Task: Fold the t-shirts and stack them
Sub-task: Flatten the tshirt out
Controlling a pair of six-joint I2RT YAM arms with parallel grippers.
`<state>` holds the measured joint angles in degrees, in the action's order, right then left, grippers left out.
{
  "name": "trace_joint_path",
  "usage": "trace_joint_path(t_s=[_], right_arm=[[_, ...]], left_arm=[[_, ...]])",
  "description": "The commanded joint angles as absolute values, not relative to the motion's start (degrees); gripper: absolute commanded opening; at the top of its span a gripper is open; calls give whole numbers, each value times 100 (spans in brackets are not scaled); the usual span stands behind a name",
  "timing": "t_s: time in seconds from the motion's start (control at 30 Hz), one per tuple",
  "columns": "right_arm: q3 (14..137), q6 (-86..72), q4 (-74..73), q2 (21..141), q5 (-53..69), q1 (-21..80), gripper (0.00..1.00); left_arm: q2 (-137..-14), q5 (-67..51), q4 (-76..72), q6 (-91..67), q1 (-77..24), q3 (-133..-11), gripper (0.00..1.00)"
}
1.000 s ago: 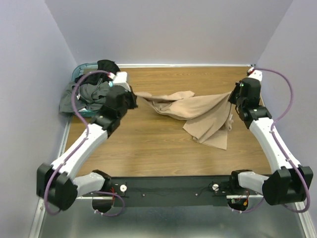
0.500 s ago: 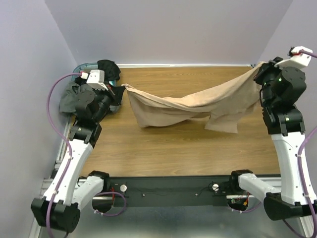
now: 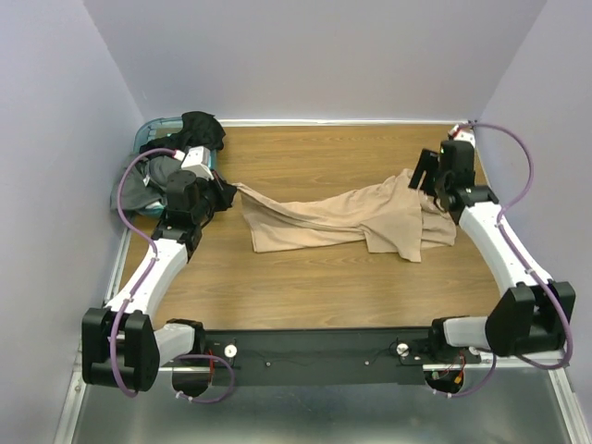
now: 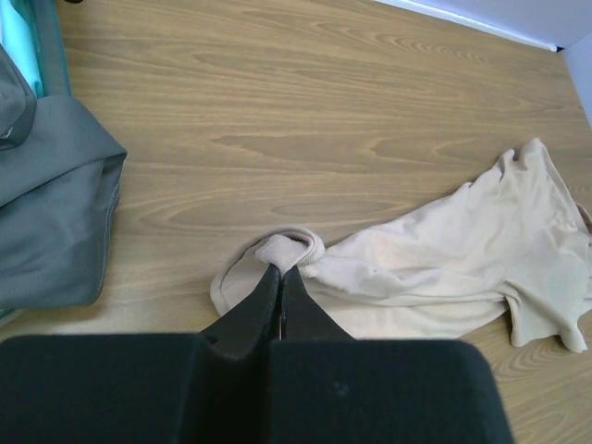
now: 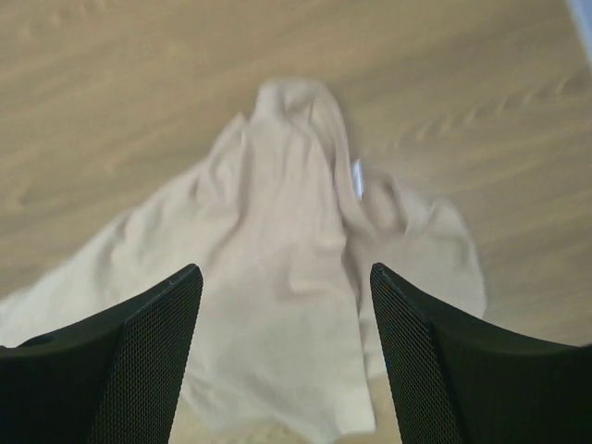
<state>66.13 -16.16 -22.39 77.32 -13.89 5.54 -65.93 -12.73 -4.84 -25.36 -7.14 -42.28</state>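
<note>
Top: you're seeing the tan t-shirt (image 3: 342, 217) lying crumpled, stretched L-R across the wood-grain worktop (image 3: 324, 287), w/ open room nearside.
L wrist: left pincer (image 4: 281, 270) is pinching its bunched corner.
R wrist: right pincer (image 5: 282, 305) is hovering spread wide over soft folds.

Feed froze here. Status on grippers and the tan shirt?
Left gripper shut on an edge of the tan t-shirt. Right gripper open above it, holding nothing. Shirt crumpled on table, unfolded. Dark shirts heaped at teal basket, apart from it.

Tan t-shirt (image 3: 342, 217) lies crumpled, spread sideways at centre; dark grey and black t-shirts (image 3: 146, 187) heaped left.
</note>
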Motion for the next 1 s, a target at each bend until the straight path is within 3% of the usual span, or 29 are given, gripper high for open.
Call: trace_joint_path(t_s=[0.0, 0.27, 0.6, 0.83, 0.97], right_arm=[[5811, -2065, -2118, 7129, -888, 527, 80], [4370, -2329, -2118, 6917, -746, 536, 73], [3981, -2847, -2355, 7154, -1274, 527, 73], [3832, -3085, -2417, 7699, -1248, 519, 60], [3744, -3199, -2452, 7576, -1248, 527, 60]], left_arm=[[-6627, -1363, -967, -2575, -686, -4008, 0], [-6609, -1143, -984, -2470, -686, -4087, 0], [-6521, -1099, -940, -2426, -677, -4201, 0], [-6442, -1266, -1046, -2487, -677, -4148, 0], [-6390, -1126, -1037, -2479, -651, -4175, 0]])
